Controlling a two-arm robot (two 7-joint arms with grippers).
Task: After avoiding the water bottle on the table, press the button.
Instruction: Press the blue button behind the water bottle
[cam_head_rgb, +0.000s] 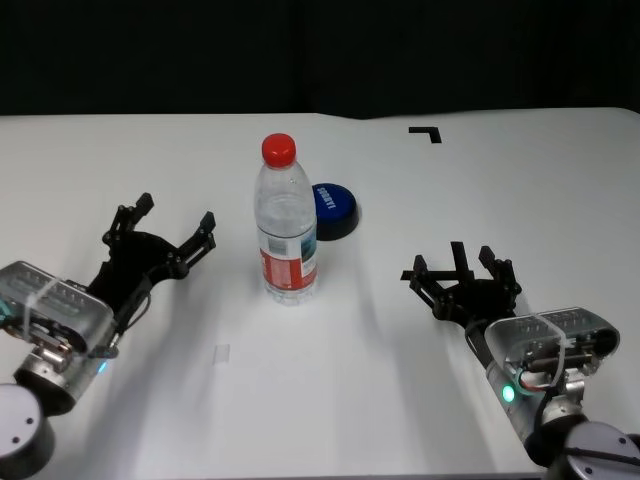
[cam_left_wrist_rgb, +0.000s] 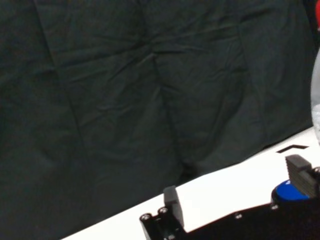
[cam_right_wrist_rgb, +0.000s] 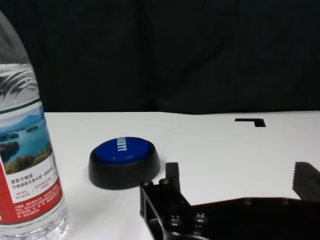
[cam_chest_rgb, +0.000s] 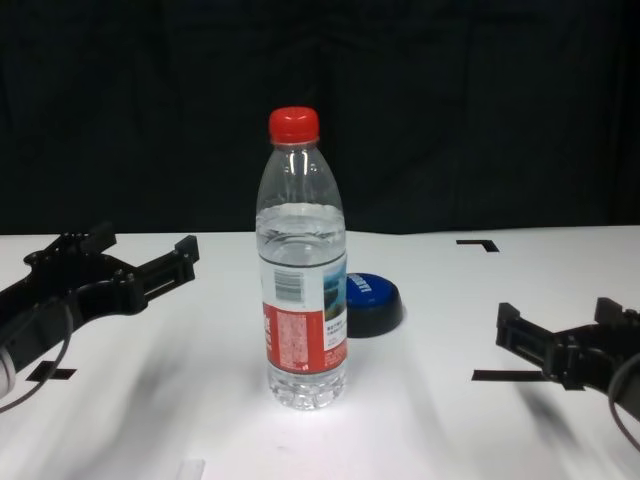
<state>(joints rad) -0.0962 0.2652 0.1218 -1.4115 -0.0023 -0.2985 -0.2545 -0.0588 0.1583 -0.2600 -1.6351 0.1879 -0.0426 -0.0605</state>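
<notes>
The water bottle (cam_head_rgb: 287, 222) is standing right in front of the button (cam_head_rgb: 334, 209) — I'd be swinging the right gripper (cam_head_rgb: 463, 275) around its right side. Both it and the left gripper (cam_head_rgb: 165, 228) are sitting with fingers wide.

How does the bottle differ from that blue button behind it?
The water bottle stands tall and clear with a red cap; the button is a low dome, blue on a dark base. The bottle sits nearer the robot, partly hiding the button. Both rest on the white table, untouched by either gripper.

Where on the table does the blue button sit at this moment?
In the head view the button sits near the table's middle, just behind and to the right of the water bottle, apart from the open left gripper and open right gripper.
</notes>
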